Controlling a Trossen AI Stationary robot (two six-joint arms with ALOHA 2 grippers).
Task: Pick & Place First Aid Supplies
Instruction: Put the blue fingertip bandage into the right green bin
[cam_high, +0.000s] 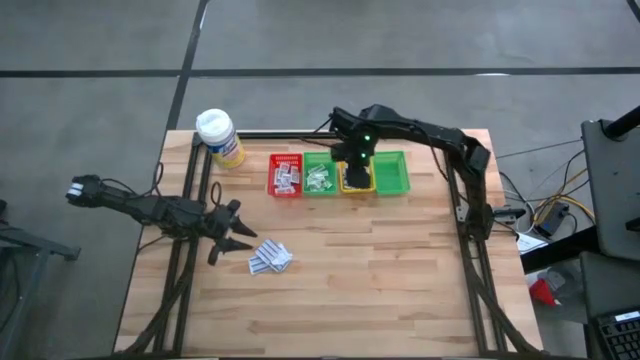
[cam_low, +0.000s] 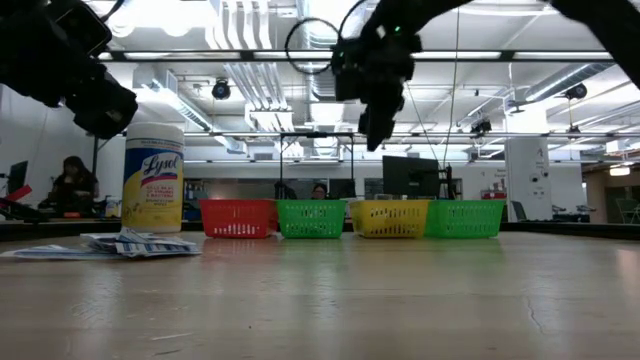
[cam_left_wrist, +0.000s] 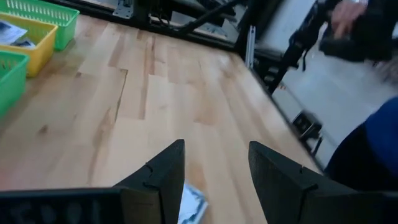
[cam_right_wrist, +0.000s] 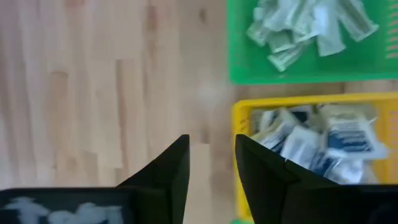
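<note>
Wooden planking forms the table (cam_high: 380, 280), and we note an open hall with ceiling lights beyond it in the low view. We find the right end effector (cam_high: 355, 172) hanging above the yellow bin (cam_high: 358, 182), its fingers (cam_right_wrist: 171, 171) parted a narrow way and holding nothing. Below it, that bin holds white sachets with blue print (cam_right_wrist: 323, 140). Just beside it, one green bin (cam_high: 320, 178) holds more sachets with green print (cam_right_wrist: 305, 28); the red bin (cam_high: 285, 175) at the row's far end holds others, and a second green bin (cam_high: 392, 172) stands on the yellow one's other side. We find the left end effector (cam_high: 232, 235) low over the table, fingers (cam_left_wrist: 165, 171) partly open and empty, just beside a small pile of first aid supplies (cam_high: 270, 258) lying loose on the planks. A white-capped yellow bottle (cam_high: 220, 138) stands near the back corner on the left arm's side. A person sits in the hall behind.
</note>
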